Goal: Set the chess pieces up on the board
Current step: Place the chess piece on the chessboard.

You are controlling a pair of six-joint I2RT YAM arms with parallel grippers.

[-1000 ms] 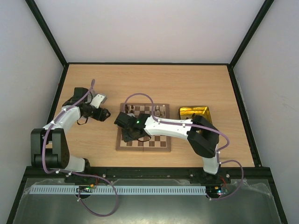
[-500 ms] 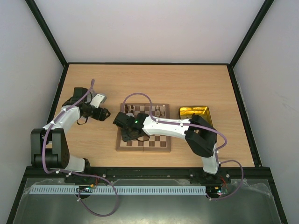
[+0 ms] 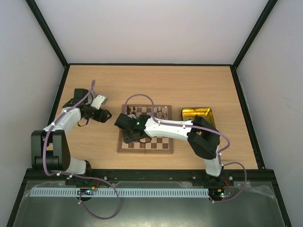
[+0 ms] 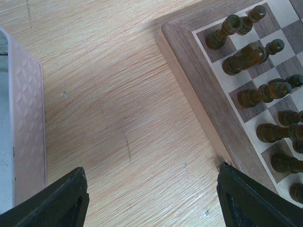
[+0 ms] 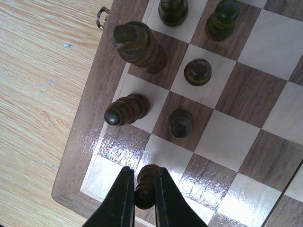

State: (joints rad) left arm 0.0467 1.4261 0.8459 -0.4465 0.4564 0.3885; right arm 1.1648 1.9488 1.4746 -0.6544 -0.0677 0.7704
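At the left of the top view, the left gripper (image 4: 151, 189) is hovering over bare tabletop, its jaws standing wide and gripping nothing. A pale pink object with an embossed diamond pattern (image 4: 28, 118) is lying just beside it. In the middle, the square wooden chessboard with dark brown and tan squares (image 3: 145, 150) is carrying dark brown turned wooden chess pieces (image 4: 255, 54) along its left side. The right gripper (image 5: 142, 176) is nearly shut and empty above one small dark brown piece (image 5: 145, 187), near the board corner at the lower left of the right wrist view. A shiny gold square tin tray (image 3: 196, 113) is sitting to the board's right.
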